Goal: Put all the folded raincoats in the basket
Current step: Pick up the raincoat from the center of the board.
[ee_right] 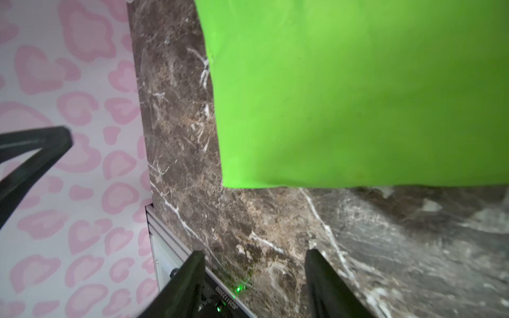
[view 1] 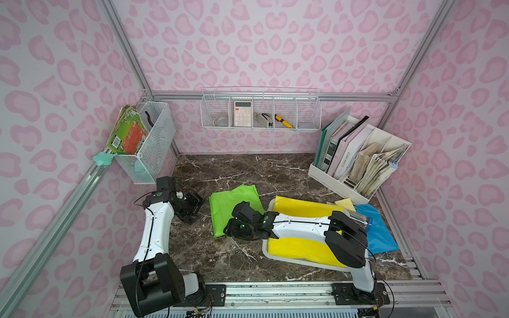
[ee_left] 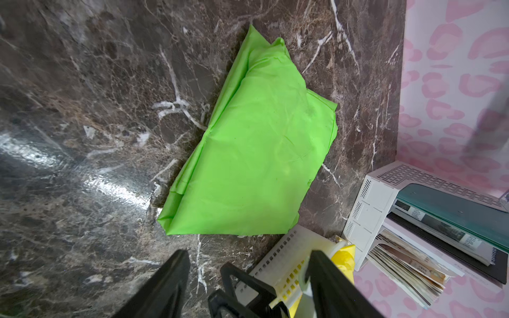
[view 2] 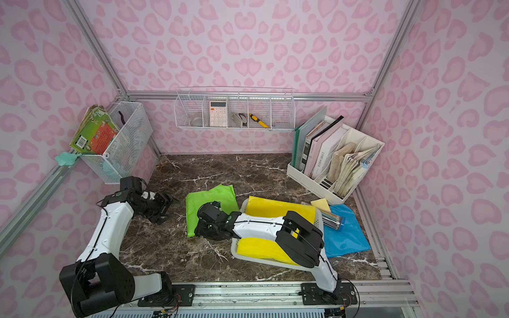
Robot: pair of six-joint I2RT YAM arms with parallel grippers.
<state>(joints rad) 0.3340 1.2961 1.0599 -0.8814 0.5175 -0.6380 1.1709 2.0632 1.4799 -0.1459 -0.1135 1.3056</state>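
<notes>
On the dark, marble-patterned surface (view 1: 220, 261), between the two arms, lies the green raincoat (view 1: 224, 209), folded into a rough flat slab. Its long axis runs from the near edge of the surface toward the back wall, leaning a little to the right. The basket (ee_left: 275, 258) sits just to its right, their near corners almost meeting. A yellow raincoat (view 1: 303, 209) already fills the basket, and a blue one (view 1: 377, 234) lies to the basket's right. The green one, out on the surface, is judged the piece to move.

The right arm (view 1: 300, 224) reaches across the basket, and in both top views its jaws hang over the raincoat's near right part. They stand apart and hold nothing: in the right wrist view the green corner lies ahead of them, not between them. They do not touch the sheet. The left arm (view 1: 157, 220) is on the raincoat's other side, clear of it, with its jaws likewise apart and empty and pointed across it toward the basket. The right arm is the nearer.

The raincoat is a thin, slick sheet, creased, with loose layered edges along its left side. It will likely sag and unfold if pinched at one point. The basket is stiff white plastic with perforated walls and a flared rim. The surface is hard and glossy.
</notes>
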